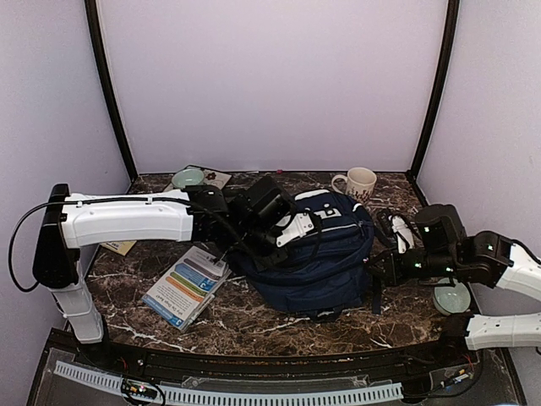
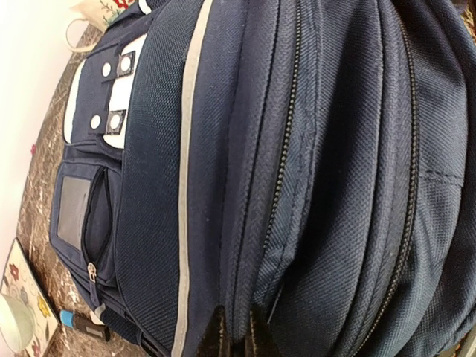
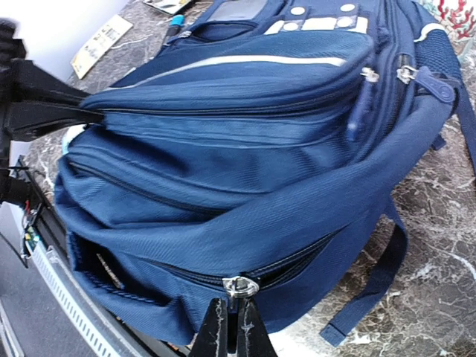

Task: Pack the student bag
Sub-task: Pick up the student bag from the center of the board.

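Left arm [image 1: 127,220]: white link held level, reaching from its base at the left edge toward the centre, dark wrist angled down. Left gripper [image 2: 238,336]: fingers drawn almost together, only a narrow slit between the tips. Right arm [image 1: 507,269]: folded low, forearm pointing inward to the left. Right gripper [image 3: 231,331]: fingers likewise nearly closed, tips converging.

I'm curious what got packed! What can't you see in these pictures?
Inside the student bag: right wrist view, its part-open pocket is too dark.
Whether the right jaws hold the zip pull: right wrist view, bottom edge cuts them off.
Bag's top left: top view, left arm covers it.
Booklet words: top view, too small.
Mug: left wrist view, top edge cuts it.
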